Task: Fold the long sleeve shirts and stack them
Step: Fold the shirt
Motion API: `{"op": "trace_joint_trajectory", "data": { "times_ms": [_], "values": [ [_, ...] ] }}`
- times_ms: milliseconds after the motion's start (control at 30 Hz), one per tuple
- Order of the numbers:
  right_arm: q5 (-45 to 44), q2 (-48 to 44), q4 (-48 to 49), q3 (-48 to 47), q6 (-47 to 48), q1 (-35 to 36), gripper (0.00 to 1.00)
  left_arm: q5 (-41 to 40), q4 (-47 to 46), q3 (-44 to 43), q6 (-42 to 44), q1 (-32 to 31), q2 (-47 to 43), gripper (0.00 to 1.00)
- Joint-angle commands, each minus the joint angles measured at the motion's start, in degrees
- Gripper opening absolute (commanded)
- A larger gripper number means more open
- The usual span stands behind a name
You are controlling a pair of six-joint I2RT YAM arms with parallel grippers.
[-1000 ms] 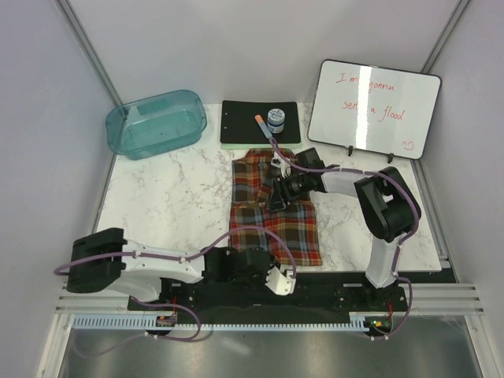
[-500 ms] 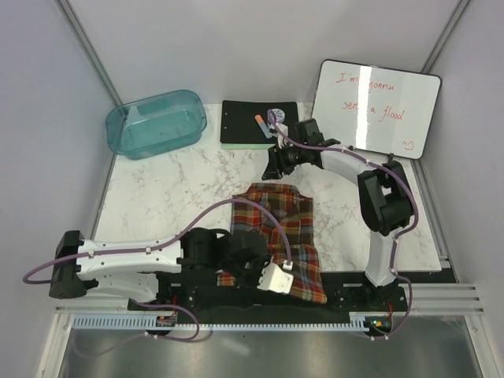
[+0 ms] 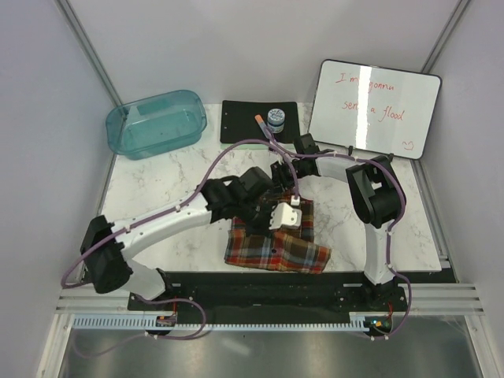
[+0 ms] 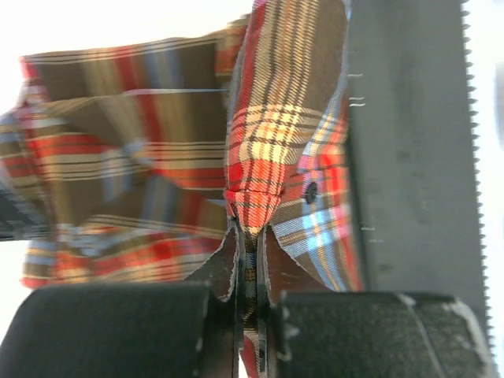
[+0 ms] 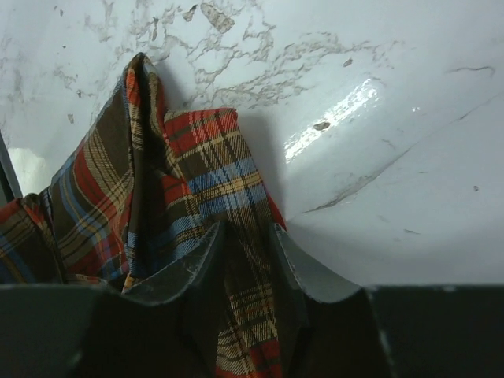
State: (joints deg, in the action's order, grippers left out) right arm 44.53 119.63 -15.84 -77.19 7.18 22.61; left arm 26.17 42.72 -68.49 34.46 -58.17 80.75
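One plaid long sleeve shirt (image 3: 277, 250) lies bunched and partly folded on the marble table, near its front middle. My left gripper (image 3: 272, 222) reaches over it from the left. In the left wrist view the left gripper (image 4: 250, 230) is shut on a fold of the shirt (image 4: 150, 157), and the cloth hangs from the pinch. My right gripper (image 3: 282, 178) is at the shirt's far edge. In the right wrist view the right gripper (image 5: 246, 230) has a ridge of the shirt (image 5: 206, 175) between its jaws, low over the table.
A teal plastic bin (image 3: 156, 122) stands at the back left. Behind the shirt lies a black clipboard (image 3: 246, 118) with a small jar (image 3: 276, 118) and a marker (image 3: 261, 120) on it. A whiteboard (image 3: 374, 106) leans at the back right. A black rail (image 4: 409, 142) runs along the near edge.
My left arm swung from the near edge toward the back, carrying the shirt's lower part up and over. The right gripper came back onto the shirt's far edge and its jaws narrowed.
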Motion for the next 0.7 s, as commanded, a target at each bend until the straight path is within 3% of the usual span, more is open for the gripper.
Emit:
{"op": "trace_joint_trajectory", "data": {
  "times_ms": [0, 367, 667],
  "values": [
    [3.9, -1.2, 0.1, 0.9, 2.8, -0.1, 0.35, 3.4, 0.0, -8.7, 12.7, 7.4, 7.4, 0.02],
    [6.8, 0.3, -2.4, -0.4, 4.6, -0.1, 0.32, 5.3, -4.5, -20.5, 22.3, 20.6, 26.8, 0.02],
    [7.9, 1.3, -4.3, -2.7, 6.1, -0.4, 0.3, 2.0, -19.2, -11.9, 26.8, 22.0, 26.9, 0.02]
  ]
}}
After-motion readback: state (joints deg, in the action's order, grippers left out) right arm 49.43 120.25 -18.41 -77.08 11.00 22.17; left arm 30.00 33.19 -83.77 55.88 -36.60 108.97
